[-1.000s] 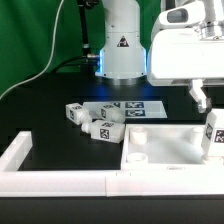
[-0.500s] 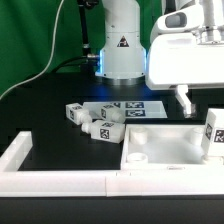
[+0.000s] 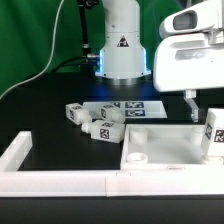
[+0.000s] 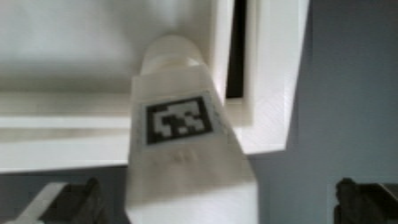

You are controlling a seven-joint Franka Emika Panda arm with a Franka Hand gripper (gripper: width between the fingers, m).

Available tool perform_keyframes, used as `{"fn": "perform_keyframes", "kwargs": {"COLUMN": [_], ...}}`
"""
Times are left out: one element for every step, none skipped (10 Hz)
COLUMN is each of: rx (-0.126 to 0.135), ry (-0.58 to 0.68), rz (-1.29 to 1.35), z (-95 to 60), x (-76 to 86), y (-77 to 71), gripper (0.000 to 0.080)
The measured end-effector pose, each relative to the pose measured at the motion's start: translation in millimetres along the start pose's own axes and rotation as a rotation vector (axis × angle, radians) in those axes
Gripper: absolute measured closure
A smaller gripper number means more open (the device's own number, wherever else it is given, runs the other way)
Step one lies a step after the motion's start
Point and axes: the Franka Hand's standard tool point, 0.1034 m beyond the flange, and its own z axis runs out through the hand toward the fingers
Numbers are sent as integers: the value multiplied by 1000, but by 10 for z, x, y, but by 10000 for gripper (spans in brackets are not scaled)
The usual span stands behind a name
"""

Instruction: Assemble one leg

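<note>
The gripper (image 4: 214,205) is lower than a second ago. Its visible finger (image 3: 190,105) now reaches down about level with the top of the upright leg (image 3: 214,135). The finger stands slightly farther from the leg, toward the exterior view's left, than at first, yet nearer than half a second ago.

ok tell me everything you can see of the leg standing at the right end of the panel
The leg is a stubby white peg, plastic by its look, with a square black-and-white tag on its side. It stands upright at the exterior view's right edge, by the white panel's raised rim; what its base rests on is not visible. In the wrist view it lies between the fingertips of the open tool, which do not touch it.
</note>
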Motion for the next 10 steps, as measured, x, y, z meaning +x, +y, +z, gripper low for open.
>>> {"fn": "perform_keyframes", "kwargs": {"rx": [4, 4, 4, 3, 3, 1, -1, -3, -4, -9], "ry": [-52, -72, -63, -64, -64, -64, -64, -64, -65, -65], "rz": [7, 18, 27, 43, 54, 123, 194, 261, 311, 424], "z": [4, 18, 19, 22, 23, 23, 25, 26, 27, 34], "x": [9, 10, 19, 18, 18, 18, 17, 16, 16, 12], "y": [36, 86, 79, 81, 85, 84, 84, 84, 83, 82], "gripper": [150, 150, 150, 254, 389, 389, 515, 515, 515, 515]}}
